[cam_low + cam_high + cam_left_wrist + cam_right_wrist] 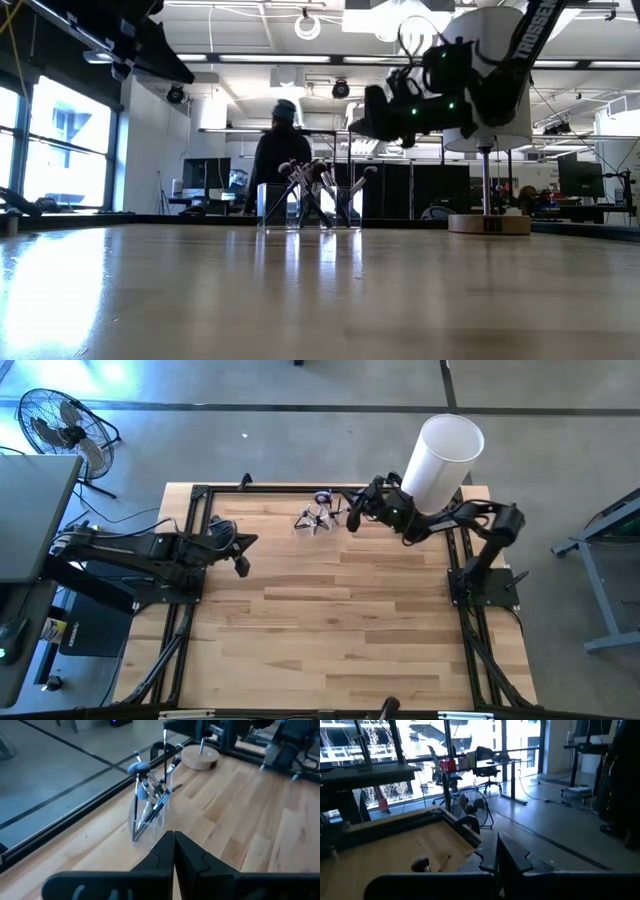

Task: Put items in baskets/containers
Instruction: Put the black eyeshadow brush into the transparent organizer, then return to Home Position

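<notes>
The clear plastic holder (318,518) stands upright on its base near the table's far edge. Several slim makeup brushes (150,795) stick up out of it with their tips fanned out; they also show in the low view (310,185). My right gripper (352,512) hangs shut in the air just right of the holder and above it (385,110), holding nothing that I can see. My left gripper (243,556) is shut and empty over the table's left part, pointing at the holder (147,820) from a distance.
A tall white cylinder (443,460) on a round wooden base (488,222) stands at the table's far right, close behind my right arm. A black frame rail (280,490) runs along the far edge. A person (275,160) stands in the room beyond. Bare wood lies toward the near edge.
</notes>
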Controlling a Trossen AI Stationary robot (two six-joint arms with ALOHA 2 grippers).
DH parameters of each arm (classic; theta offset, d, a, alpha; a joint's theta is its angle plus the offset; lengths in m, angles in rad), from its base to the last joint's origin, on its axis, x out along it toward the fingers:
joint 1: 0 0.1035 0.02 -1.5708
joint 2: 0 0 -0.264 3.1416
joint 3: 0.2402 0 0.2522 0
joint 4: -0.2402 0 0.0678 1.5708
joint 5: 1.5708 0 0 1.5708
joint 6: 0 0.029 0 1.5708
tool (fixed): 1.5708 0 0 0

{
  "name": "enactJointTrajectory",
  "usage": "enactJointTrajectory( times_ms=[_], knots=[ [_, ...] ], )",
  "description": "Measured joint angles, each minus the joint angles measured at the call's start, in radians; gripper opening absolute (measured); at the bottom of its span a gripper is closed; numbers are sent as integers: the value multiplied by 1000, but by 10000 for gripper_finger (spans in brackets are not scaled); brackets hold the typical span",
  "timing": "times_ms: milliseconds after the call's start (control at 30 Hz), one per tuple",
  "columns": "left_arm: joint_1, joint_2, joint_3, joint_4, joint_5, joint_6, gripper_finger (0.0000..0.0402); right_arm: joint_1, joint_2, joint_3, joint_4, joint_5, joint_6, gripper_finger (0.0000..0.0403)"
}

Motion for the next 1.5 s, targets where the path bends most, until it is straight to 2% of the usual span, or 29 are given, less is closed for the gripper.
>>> enactJointTrajectory(
  times_ms=[200, 300, 433, 567, 667, 733, 867, 933, 1000, 1100, 1200, 1333, 1500],
  knots=[
    [0, 61, 0, 8, -5, -27, 14, -22, 14, 3, -112, -24, 42, 16],
    [0, 99, 0, 20, 4, -36, 47, -24, -25, 3, -209, -75, 38, 46],
    [0, 147, 0, 17, 8, -55, 94, -24, -108, 3, -350, -76, -15, 95],
    [0, 178, 0, 18, 36, -55, 114, -24, -218, 3, -437, -74, -96, 134],
    [0, 193, 0, 14, 46, -54, 111, -22, -303, 3, -461, -64, -129, 145],
    [0, 195, 0, 11, 40, -15, 98, -22, -357, 3, -477, -68, -130, 138],
    [0, 171, -1, 5, 79, 113, 27, 3, -453, 3, -558, -93, -106, 82],
    [-1, 141, -1, -5, 103, 158, 10, 37, -488, 3, -612, -99, -87, 37],
    [-1, 107, -1, -42, 123, 197, 13, 80, -508, 3, -662, -100, -79, 10],
    [0, 53, -1, -99, 167, 236, 4, 171, -513, 3, -715, -49, -58, 17],
    [-1, -65, -2, -145, 213, 274, 4, 276, -505, 3, -764, 37, -38, 7],
    [0, -259, -38, -169, 255, 339, 2, 379, -504, 3, -825, 135, -34, 9],
    [0, -546, -176, -162, 336, 341, 1, 445, -504, 3, -830, 193, 72, 8]
  ],
)
